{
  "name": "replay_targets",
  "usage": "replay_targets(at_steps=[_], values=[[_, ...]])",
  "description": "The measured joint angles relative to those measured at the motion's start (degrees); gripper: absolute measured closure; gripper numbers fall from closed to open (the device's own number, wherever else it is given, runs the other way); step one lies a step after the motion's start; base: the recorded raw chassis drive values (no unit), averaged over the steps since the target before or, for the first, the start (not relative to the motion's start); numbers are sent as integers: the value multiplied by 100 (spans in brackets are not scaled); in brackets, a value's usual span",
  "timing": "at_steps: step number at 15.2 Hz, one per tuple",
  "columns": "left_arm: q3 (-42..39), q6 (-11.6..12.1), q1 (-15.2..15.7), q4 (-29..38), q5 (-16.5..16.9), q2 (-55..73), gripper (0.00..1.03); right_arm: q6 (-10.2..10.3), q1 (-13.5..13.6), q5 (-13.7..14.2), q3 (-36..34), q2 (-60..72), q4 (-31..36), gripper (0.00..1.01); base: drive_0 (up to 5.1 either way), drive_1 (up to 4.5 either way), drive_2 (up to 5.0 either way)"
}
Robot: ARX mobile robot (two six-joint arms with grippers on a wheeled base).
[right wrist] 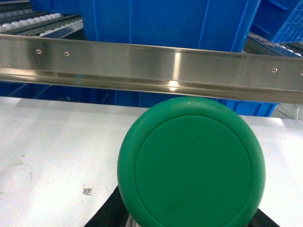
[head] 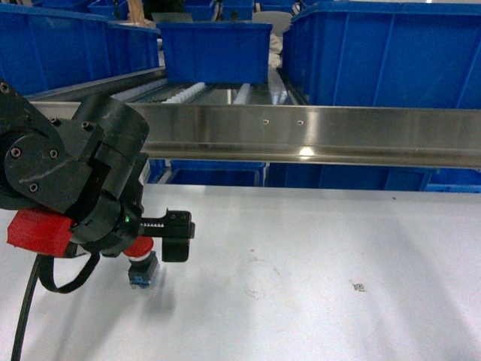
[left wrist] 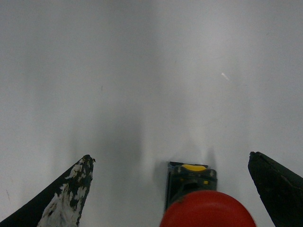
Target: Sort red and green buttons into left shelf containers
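The red button (left wrist: 207, 211) stands on the white table (left wrist: 142, 71), its red cap above a black-and-blue body (left wrist: 188, 178). My left gripper (left wrist: 169, 160) is open around it, one finger on each side, neither touching. In the head view the red button (head: 143, 265) sits under my left gripper (head: 150, 252) at the lower left. The green button (right wrist: 189, 163) fills the right wrist view, cap facing the camera, with my right gripper (right wrist: 189, 223) shut on its body. Only the dark fingers (right wrist: 102, 215) show below the cap. Blue containers (head: 60, 45) stand on the shelf at the back left.
A steel rail (head: 301, 131) runs across the shelf front above the table. Behind it are a roller track (head: 188, 92) and more blue bins (head: 214, 49), with a large one (head: 383, 53) at the right. A small printed tag (head: 358, 286) lies on the table.
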Motion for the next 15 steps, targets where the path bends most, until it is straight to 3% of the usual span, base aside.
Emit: replay_targets(at_steps=[8, 10, 14, 15], values=[[623, 83, -52, -407, 151, 501, 5, 0, 0, 2, 0, 0, 0, 75, 0, 0, 0], [695, 79, -125, -588, 136, 529, 23, 0, 0, 2, 0, 0, 0, 75, 0, 0, 0], [704, -15, -153, -813, 103, 527, 73, 0, 0, 0, 0, 0, 0, 75, 0, 0, 0], [706, -90, -170, -927, 111, 525, 74, 0, 0, 0, 0, 0, -2, 75, 0, 0, 0]])
